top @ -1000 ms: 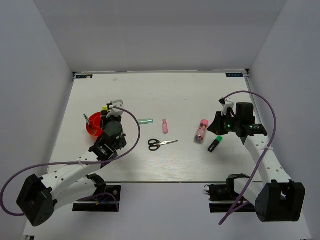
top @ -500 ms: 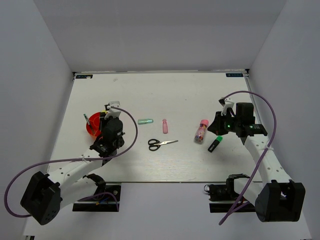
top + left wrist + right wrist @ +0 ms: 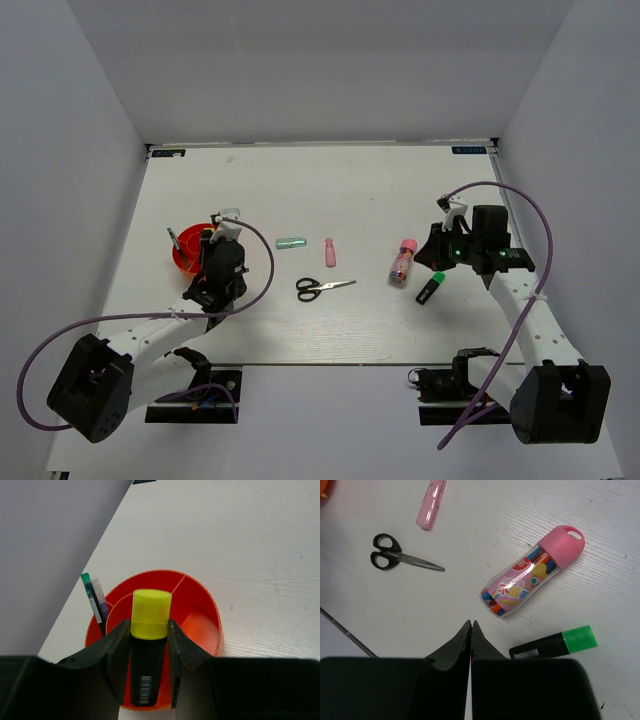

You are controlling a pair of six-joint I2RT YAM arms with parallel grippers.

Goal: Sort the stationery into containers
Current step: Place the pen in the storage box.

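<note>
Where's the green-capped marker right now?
In the top view, the green-capped marker lies right of centre, beside the pink-capped tube, near the right gripper.

Yellow-capped marker — over orange-red cup

far tabletop bare, scissors, pink bottle, mint stick dot the middle — pens and yellow-capped marker crowd the orange-red cup

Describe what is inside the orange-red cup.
The cup has dividers, two thin pens standing in one compartment, another bare. The left claw, gripping the yellow-capped marker, covers its near part.
</note>
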